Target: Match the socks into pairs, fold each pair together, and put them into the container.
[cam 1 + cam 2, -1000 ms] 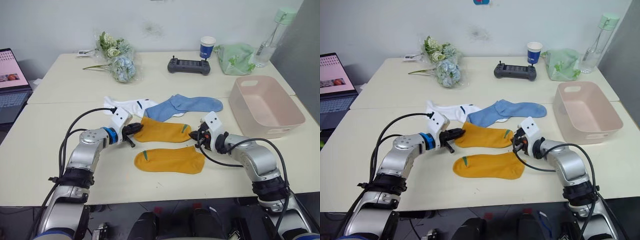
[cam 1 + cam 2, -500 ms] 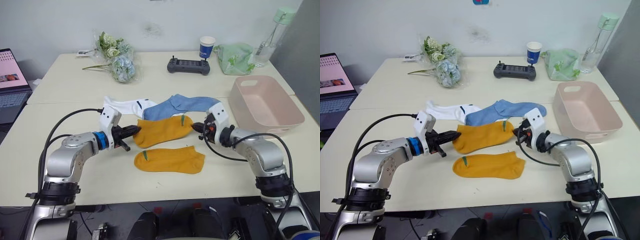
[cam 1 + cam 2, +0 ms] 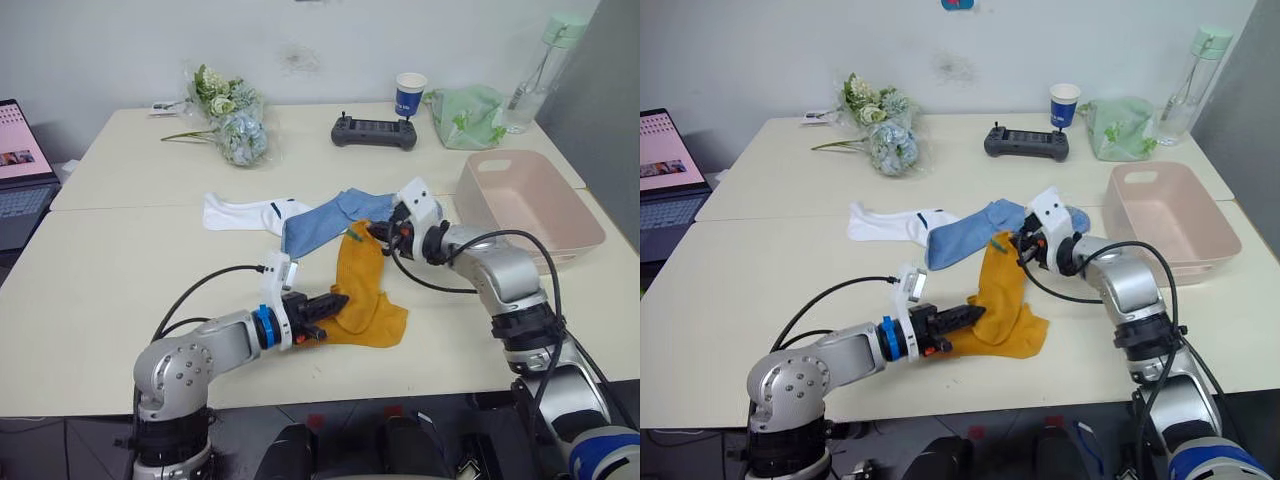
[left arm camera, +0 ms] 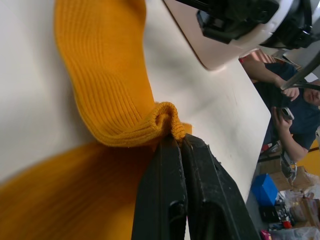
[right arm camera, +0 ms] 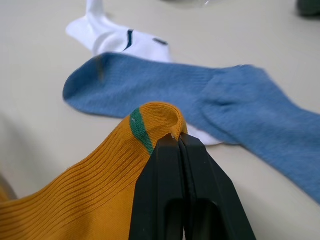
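Observation:
A mustard-yellow sock (image 3: 360,268) is stretched between my two grippers, running from back to front. My right gripper (image 3: 373,230) is shut on its green-marked cuff (image 5: 142,127), near the blue socks (image 3: 322,222). My left gripper (image 3: 338,299) is shut on its other end (image 4: 167,117), low at the table. Under it lies the second mustard-yellow sock (image 3: 388,322). White socks (image 3: 238,212) lie left of the blue ones, partly under them. The pale pink container (image 3: 530,205) stands to the right, with nothing in it that I can see.
Along the back of the table are a flower bunch (image 3: 232,122), a black controller (image 3: 373,132), a paper cup (image 3: 408,93), a pale green bag (image 3: 466,112) and a bottle (image 3: 532,75). A laptop (image 3: 20,165) sits at far left. A person (image 4: 296,117) is off to the side of the table.
Both grippers have swung the held mustard-yellow sock round. The left one pulled its end toward the front, the right one carried the cuff back and left. The sock now overlaps the second one.

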`<state>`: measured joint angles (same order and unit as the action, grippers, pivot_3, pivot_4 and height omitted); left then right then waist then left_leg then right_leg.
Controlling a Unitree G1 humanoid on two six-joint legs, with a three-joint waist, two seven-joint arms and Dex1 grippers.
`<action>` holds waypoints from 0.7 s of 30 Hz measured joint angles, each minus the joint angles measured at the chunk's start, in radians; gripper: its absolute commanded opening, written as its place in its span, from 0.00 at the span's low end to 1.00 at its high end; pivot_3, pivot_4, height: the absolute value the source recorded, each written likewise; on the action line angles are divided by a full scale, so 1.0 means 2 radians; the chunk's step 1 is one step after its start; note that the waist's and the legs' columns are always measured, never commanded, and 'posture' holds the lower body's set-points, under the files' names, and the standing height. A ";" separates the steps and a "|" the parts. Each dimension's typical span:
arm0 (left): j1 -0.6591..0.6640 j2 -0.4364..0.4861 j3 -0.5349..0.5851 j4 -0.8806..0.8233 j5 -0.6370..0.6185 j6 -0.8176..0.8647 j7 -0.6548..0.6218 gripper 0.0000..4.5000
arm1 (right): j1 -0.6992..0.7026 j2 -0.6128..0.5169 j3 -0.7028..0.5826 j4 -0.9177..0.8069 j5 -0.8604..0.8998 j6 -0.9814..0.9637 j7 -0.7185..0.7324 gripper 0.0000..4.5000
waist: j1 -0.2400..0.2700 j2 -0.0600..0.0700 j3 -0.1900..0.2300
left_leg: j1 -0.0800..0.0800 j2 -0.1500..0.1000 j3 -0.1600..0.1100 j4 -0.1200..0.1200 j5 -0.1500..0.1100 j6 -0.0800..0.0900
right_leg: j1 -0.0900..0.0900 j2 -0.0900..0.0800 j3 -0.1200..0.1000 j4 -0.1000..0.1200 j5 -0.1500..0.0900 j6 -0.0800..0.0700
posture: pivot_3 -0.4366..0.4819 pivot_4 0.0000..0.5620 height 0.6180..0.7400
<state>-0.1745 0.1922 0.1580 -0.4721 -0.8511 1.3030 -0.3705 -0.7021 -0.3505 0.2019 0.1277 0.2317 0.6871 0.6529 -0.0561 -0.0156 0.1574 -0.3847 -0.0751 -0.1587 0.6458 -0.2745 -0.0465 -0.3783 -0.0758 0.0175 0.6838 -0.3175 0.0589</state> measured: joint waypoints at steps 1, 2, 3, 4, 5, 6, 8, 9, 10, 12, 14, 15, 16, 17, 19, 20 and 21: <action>0.007 -0.002 -0.007 0.000 0.000 -0.001 0.004 0.01 | 0.000 0.004 0.008 0.007 -0.005 -0.005 0.001 0.00 | 0.000 0.000 0.000 | 0.000 0.000 0.000 0.000 0.000 0.000 | 0.000 0.000 0.000 0.000 0.000 0.000 | 0.48 0.27 1.00; 0.012 -0.007 -0.009 0.000 0.000 -0.002 0.007 0.01 | 0.000 0.009 0.012 0.015 -0.008 -0.011 0.004 0.00 | 0.001 0.000 0.000 | 0.000 0.000 0.000 0.000 0.000 0.000 | 0.000 0.000 0.000 0.000 0.000 0.000 | 0.48 0.27 1.00; 0.013 -0.011 -0.013 0.000 0.000 -0.004 0.008 0.01 | 0.000 0.011 0.015 0.019 -0.010 -0.015 0.005 0.00 | 0.001 0.000 0.000 | 0.000 0.000 0.000 0.000 0.000 0.000 | 0.000 0.000 0.000 0.000 0.000 0.000 | 0.48 0.27 1.00; 0.014 -0.010 -0.019 -0.001 0.000 -0.011 0.008 0.01 | 0.000 0.013 0.018 0.022 -0.012 -0.021 0.008 0.00 | 0.002 0.000 0.000 | 0.000 0.000 0.000 0.000 0.000 0.000 | 0.000 0.000 0.000 0.000 0.000 0.000 | 0.48 0.27 1.00; 0.017 -0.009 -0.024 -0.001 0.000 -0.016 0.008 0.01 | 0.000 0.016 0.019 0.024 -0.015 -0.027 0.009 0.00 | 0.002 0.000 0.000 | 0.000 0.000 0.000 0.000 0.000 0.000 | 0.000 0.000 0.000 0.000 0.000 0.000 | 0.48 0.27 1.00; 0.019 -0.007 -0.028 -0.001 0.000 -0.020 0.008 0.05 | 0.000 0.017 0.019 0.025 -0.017 -0.032 0.010 0.00 | 0.003 0.000 0.000 | 0.000 0.000 0.000 0.000 0.000 0.000 | 0.000 0.000 0.000 0.000 0.000 0.000 | 0.48 0.27 1.00; 0.023 -0.002 -0.032 -0.001 0.000 -0.026 0.007 0.15 | 0.002 0.016 0.019 0.026 -0.023 -0.043 0.015 0.00 | 0.003 0.000 0.000 | 0.000 0.000 0.000 0.000 0.000 0.000 | 0.000 0.000 0.000 -0.001 0.000 0.000 | 0.48 0.27 1.00; 0.025 0.003 -0.033 -0.001 0.000 -0.029 0.006 0.21 | 0.005 0.013 0.019 0.026 -0.026 -0.048 0.019 0.04 | 0.004 0.000 0.000 | 0.000 0.000 0.000 0.000 0.000 0.000 | 0.000 0.000 0.000 -0.001 0.000 0.000 | 0.48 0.27 1.00; 0.027 0.012 -0.034 -0.004 -0.001 -0.033 0.002 0.28 | 0.009 0.010 0.019 0.023 -0.026 -0.053 0.023 0.09 | 0.004 0.000 0.000 | 0.000 0.000 0.000 0.000 0.000 0.000 | 0.000 0.000 0.000 -0.001 0.000 0.000 | 0.48 0.27 1.00; 0.030 0.050 -0.036 -0.015 -0.002 -0.038 -0.015 0.43 | 0.023 0.003 0.016 0.010 -0.025 -0.056 0.032 0.23 | 0.004 0.000 0.000 | 0.000 0.000 0.000 0.000 0.000 0.000 | 0.000 0.000 0.000 -0.001 0.000 0.000 | 0.48 0.27 1.00; 0.030 0.104 -0.035 -0.024 -0.001 -0.050 -0.045 0.56 | 0.038 -0.004 0.007 -0.013 -0.018 -0.054 0.037 0.37 | 0.004 0.000 0.000 | 0.000 0.000 0.000 0.000 0.000 0.000 | 0.000 0.000 0.000 -0.001 0.000 0.000 | 0.48 0.27 1.00; 0.030 0.138 -0.036 -0.028 0.002 -0.062 -0.067 0.63 | 0.046 -0.013 0.001 -0.030 -0.012 -0.053 0.041 0.45 | 0.004 0.000 0.000 | 0.000 0.000 0.000 0.000 0.000 0.000 | 0.000 0.000 0.000 -0.001 0.000 0.000 | 0.48 0.27 1.00; 0.031 0.169 -0.036 -0.030 0.006 -0.072 -0.086 0.70 | 0.053 -0.021 -0.004 -0.045 -0.006 -0.051 0.045 0.52 | 0.004 0.000 0.000 | 0.000 0.000 0.000 0.000 0.000 0.000 | 0.000 0.000 0.000 -0.001 0.000 0.000 | 0.48 0.27 1.00; 0.030 0.192 -0.035 -0.029 0.013 -0.081 -0.100 0.77 | 0.059 -0.027 -0.011 -0.059 -0.003 -0.049 0.049 0.60 | 0.005 0.000 0.000 | 0.000 0.000 0.000 0.000 0.000 0.000 | 0.000 0.000 0.000 -0.001 0.000 0.000 | 0.48 0.27 1.00; 0.017 0.242 -0.032 -0.015 0.017 -0.105 -0.146 0.78 | 0.089 -0.058 -0.018 -0.110 0.018 -0.044 0.077 0.67 | 0.008 0.000 0.000 | 0.000 0.000 0.000 -0.001 0.000 0.000 | 0.000 0.000 0.000 -0.001 0.000 0.000 | 0.48 0.27 1.00; 0.007 0.260 -0.024 -0.001 0.022 -0.120 -0.165 0.78 | 0.106 -0.075 -0.018 -0.133 0.027 -0.044 0.096 0.67 | 0.011 0.000 0.000 | 0.000 0.000 -0.001 -0.001 0.000 0.000 | 0.000 0.000 0.000 -0.002 0.000 0.000 | 0.48 0.27 1.00; -0.010 0.273 -0.021 0.020 0.031 -0.141 -0.183 0.78 | 0.122 -0.093 -0.015 -0.156 0.034 -0.047 0.117 0.67 | 0.014 0.001 0.000 | 0.000 0.000 -0.001 -0.001 0.000 0.000 | 0.000 0.000 -0.001 -0.002 0.000 0.000 | 0.48 0.27 1.00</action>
<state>-0.1939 0.7375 0.1168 -0.4312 -0.7886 1.0215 -0.7374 -0.4580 -0.5362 0.1714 -0.1848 0.2998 0.5926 0.8862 -0.0286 -0.0144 0.1581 -0.3852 -0.0755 -0.1600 0.6445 -0.2747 -0.0463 -0.3776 -0.0758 0.0163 0.6803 -0.3176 0.0585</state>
